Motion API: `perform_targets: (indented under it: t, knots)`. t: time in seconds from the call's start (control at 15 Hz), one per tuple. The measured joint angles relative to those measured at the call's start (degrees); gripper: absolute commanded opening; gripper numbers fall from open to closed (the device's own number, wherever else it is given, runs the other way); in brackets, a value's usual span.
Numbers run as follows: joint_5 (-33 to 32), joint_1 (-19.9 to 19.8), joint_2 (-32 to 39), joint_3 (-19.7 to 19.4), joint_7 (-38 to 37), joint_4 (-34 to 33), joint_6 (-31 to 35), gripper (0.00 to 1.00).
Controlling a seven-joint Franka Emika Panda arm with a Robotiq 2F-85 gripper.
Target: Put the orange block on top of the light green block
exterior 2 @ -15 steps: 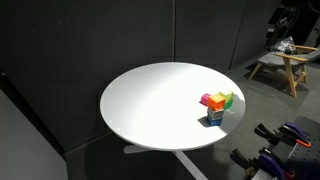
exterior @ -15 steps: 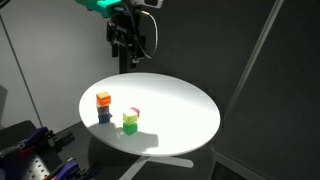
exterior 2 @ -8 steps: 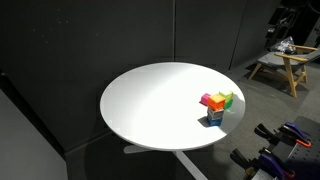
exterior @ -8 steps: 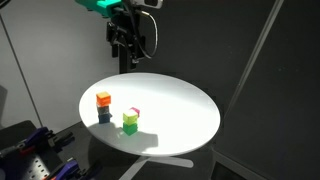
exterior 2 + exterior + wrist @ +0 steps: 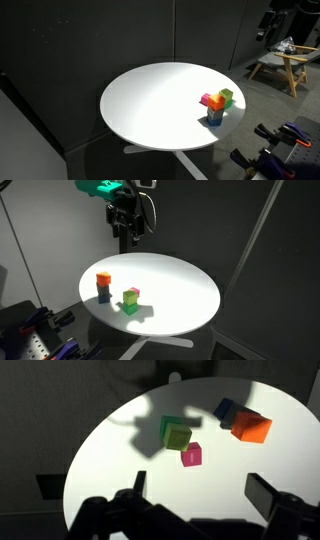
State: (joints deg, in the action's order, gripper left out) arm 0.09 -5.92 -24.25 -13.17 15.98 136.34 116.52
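The orange block [image 5: 103,278] sits on top of a dark blue-grey cube [image 5: 104,294] near the table's edge; it also shows in the wrist view [image 5: 251,426] and the exterior view [image 5: 216,105]. The light green block [image 5: 129,305] stands on a darker green block, a short way from the orange block; the wrist view shows it too [image 5: 176,434]. My gripper [image 5: 125,232] hangs high above the table's far side. In the wrist view the gripper [image 5: 200,490] is open and empty, with the blocks well beyond its fingers [image 5: 139,483].
A small pink block [image 5: 191,455] lies right beside the light green block. A wooden armchair [image 5: 285,65] stands off the table in an exterior view. Blue and black gear [image 5: 35,330] sits below the table's edge. Dark panels stand behind the table.
The arm has shifted slightly above the far side of the table. The blocks have not moved.
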Motion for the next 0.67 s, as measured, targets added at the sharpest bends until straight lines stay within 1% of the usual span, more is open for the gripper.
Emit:
perform_targets:
  t: [0.33,0.67]
  knots:
    - [-2.11,0.04,0.0,4.22,-1.39,4.13,8.22,1.0]
    - [-2.64,0.2,0.12,7.95,-6.99,8.16,12.21,1.0]
